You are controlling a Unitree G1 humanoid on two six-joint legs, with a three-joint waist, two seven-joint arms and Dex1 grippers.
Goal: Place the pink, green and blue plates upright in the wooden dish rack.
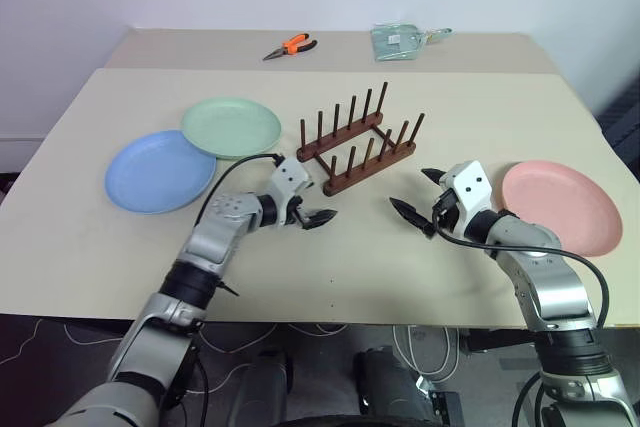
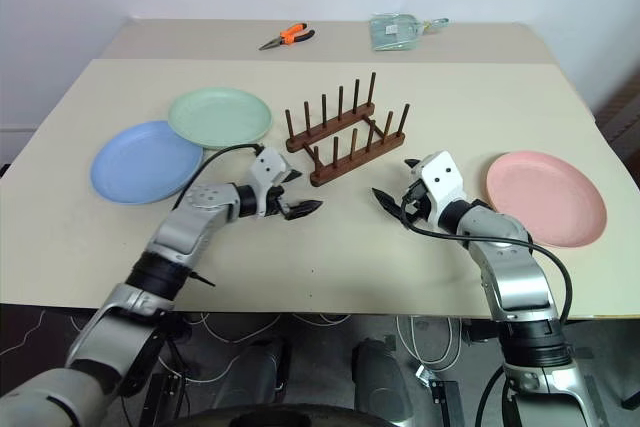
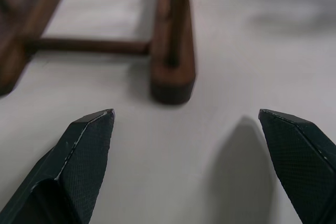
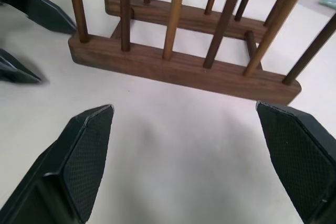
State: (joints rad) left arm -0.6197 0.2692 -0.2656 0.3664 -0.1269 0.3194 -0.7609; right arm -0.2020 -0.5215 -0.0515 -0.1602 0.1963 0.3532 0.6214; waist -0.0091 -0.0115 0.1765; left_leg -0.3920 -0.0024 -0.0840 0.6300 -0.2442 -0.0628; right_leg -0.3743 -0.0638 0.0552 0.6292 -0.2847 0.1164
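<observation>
Here, the small dark reddish-brown wooden dish rack [image 1: 356,151], two parallel rails each with a row of upright pegs, stands near the middle of the pale beige desk [image 1: 330,257] with nothing in its slots. The round pale green plate [image 1: 231,127] lies flat to the rack's left, and the round light blue plate [image 1: 160,171] lies flat beside it, nearer the desk's front edge; where their rims meet, the green one appears to overlap the blue. The round pink plate [image 1: 561,206] lies flat well to the right of the rack, near the desk's right side.

The left tool [image 1: 309,213] hovers low over the desk just in front of the rack's near left end, its two black fingers [image 3: 86,150] spread wide and holding nothing; the left wrist view shows the end of a rack rail close ahead of them. The right tool [image 1: 421,200] sits between the rack and the pink plate, pointing toward the rack, its fingers [image 4: 86,150] also wide apart and empty.

At the far side of the desk lie orange-handled pliers [image 1: 291,47] and a clear greenish packet [image 1: 402,40].
</observation>
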